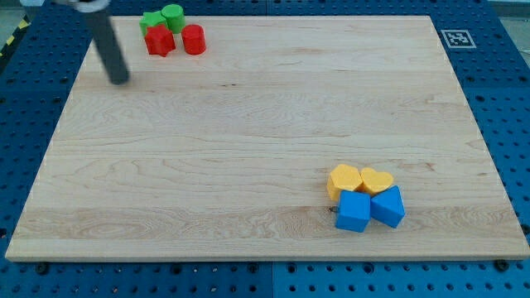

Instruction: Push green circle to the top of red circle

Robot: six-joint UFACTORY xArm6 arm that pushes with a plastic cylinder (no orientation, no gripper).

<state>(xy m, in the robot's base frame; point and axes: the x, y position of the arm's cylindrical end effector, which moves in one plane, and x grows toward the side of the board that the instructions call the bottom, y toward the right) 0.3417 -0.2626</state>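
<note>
The green circle (173, 16) sits at the board's top left, touching a green star-shaped block (151, 21) on its left. The red circle (194, 39) stands just below and to the right of the green circle. A red star-shaped block (160, 40) lies to the left of the red circle, under the green star. My tip (120, 80) rests on the board to the lower left of this cluster, apart from all of the blocks.
Near the view's bottom right lie a yellow hexagon-like block (344, 179), a yellow heart (377, 180) and two blue blocks (354, 212) (388, 206), packed together. The wooden board (265, 132) lies on a blue pegboard with a marker tag (456, 38) at top right.
</note>
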